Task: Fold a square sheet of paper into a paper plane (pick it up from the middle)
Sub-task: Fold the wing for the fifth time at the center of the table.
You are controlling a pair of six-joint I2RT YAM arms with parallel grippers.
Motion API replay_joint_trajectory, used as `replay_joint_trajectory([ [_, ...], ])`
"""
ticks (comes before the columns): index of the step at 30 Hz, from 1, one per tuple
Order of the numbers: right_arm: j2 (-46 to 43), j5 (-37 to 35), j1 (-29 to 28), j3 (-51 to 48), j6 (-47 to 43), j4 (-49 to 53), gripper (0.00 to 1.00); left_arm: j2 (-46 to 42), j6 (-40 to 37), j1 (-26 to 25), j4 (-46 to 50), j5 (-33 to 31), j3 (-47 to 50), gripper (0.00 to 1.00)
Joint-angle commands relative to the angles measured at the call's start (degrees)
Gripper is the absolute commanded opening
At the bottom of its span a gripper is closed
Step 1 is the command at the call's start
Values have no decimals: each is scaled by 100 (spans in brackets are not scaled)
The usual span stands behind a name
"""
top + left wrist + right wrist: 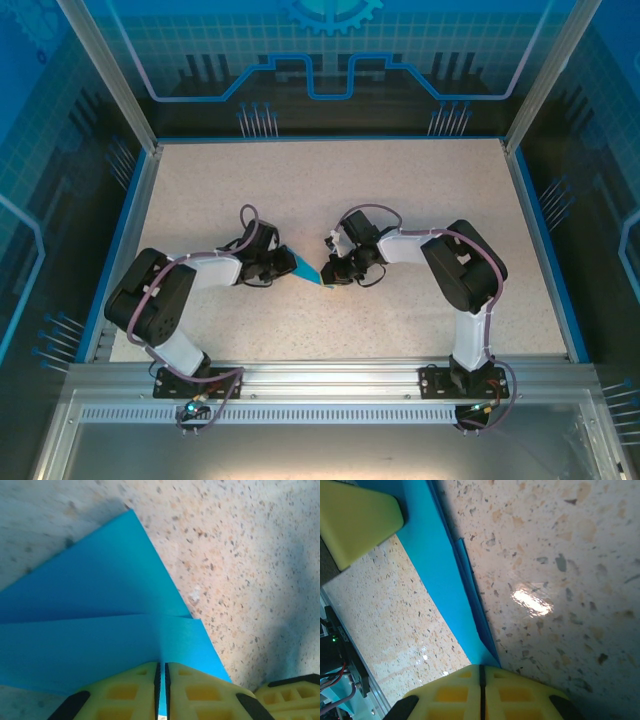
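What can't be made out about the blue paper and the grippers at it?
- Top external: the blue paper is a small sliver between the left gripper and the right gripper; its folds are too small to read.
- Left wrist: the paper is cut off by the left edge; the near part is hidden behind the part-open left gripper.
- Right wrist: the paper's tip vanishes into the shut right gripper; grip depth is hidden.

Left arm and right arm bend inward, low over the worktop's middle, the right jaws pinched shut on one end of the paper plane, the left jaws part open at the other.
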State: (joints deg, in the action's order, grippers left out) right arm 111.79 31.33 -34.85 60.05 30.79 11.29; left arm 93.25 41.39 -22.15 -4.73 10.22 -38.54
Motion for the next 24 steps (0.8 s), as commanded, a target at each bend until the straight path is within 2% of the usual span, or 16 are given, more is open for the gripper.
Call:
replay_joint_trajectory([
  [1, 476, -905, -6, -294, -82, 624, 8, -145, -125, 179, 274, -305, -13, 16],
  [11, 503, -916, -1, -299, -99, 633, 8, -88, -146, 494, 295, -461, 73, 16],
  [24, 500, -923, -10, -283, -97, 653, 8, -200, -254, 1225, 383, -621, 221, 17],
])
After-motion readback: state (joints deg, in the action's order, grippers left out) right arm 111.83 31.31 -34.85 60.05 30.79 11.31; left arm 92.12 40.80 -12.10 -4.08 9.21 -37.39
